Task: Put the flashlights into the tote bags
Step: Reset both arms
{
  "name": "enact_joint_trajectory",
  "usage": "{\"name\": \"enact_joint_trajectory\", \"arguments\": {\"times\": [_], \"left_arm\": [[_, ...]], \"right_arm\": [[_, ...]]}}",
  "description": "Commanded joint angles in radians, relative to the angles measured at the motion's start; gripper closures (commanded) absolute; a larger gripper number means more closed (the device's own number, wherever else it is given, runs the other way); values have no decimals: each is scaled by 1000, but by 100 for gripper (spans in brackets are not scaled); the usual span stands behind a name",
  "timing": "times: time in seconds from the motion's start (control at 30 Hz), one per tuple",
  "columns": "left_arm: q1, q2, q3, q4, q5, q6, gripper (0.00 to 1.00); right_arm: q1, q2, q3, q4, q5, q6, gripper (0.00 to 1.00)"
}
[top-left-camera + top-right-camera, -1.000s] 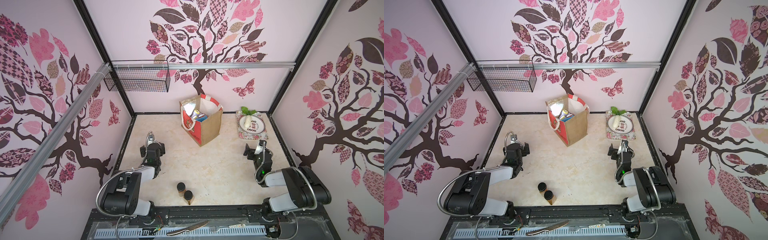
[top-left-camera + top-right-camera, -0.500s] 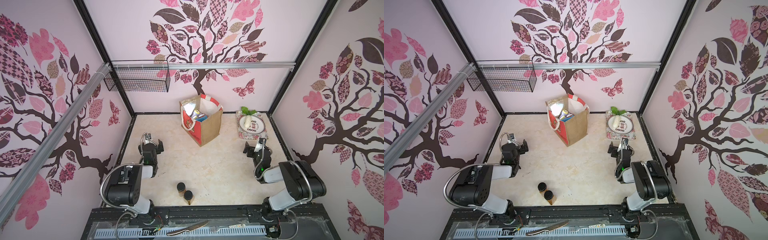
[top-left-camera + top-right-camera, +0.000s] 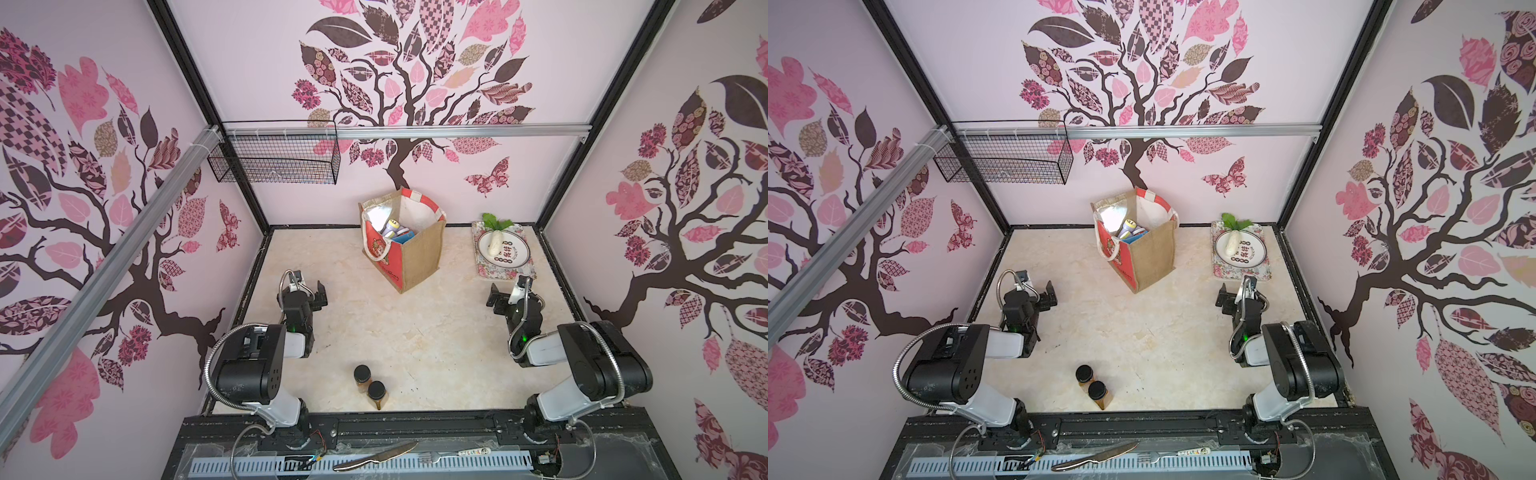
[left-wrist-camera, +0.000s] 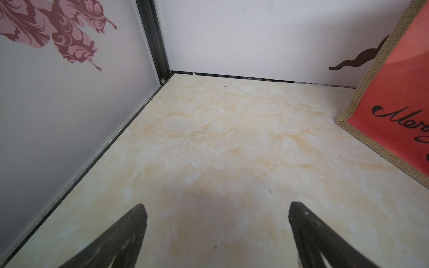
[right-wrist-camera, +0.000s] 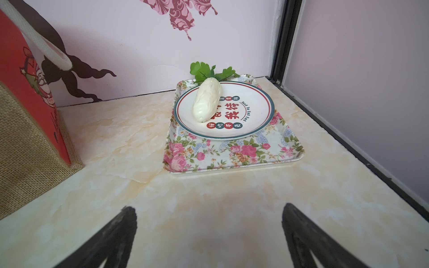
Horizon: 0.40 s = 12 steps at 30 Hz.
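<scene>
We spot small plastic flashlights [image 3: 391, 228] inside the boxy tan jute tote bag [image 3: 420, 259].
Left gripper [image 4: 217, 205], right gripper [image 5: 209, 207]: both spread wide, empty.

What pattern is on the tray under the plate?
The tray has pink roses; right wrist view.

Seen from my remote station: the tote bag [image 3: 417, 259] stands at the back centre of the table [image 3: 432, 345], with flashlights [image 3: 392, 229] inside it. To its right, in the back right corner, a tray [image 3: 505, 272] carries a plate [image 3: 521, 254] with a radish [image 3: 494, 246] lying on it. Two jars [image 3: 369, 384] sit side by side near the front edge, left of centre. A wire basket [image 3: 274, 164] hangs above the back left corner. My left gripper [image 3: 306, 286] sits left of the bag and my right gripper [image 3: 507, 293] just in front of the tray.
</scene>
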Motion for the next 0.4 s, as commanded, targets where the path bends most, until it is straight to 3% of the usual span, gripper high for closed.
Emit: {"name": "enact_joint_trajectory", "arguments": {"times": [0.0, 0.37], "left_arm": [[1, -1, -24, 46, 7, -3, 2], [1, -1, -25, 46, 7, -3, 2]], "right_arm": [[-8, -14, 25, -34, 9, 3, 0], [-7, -8, 25, -20, 9, 1, 0]]}}
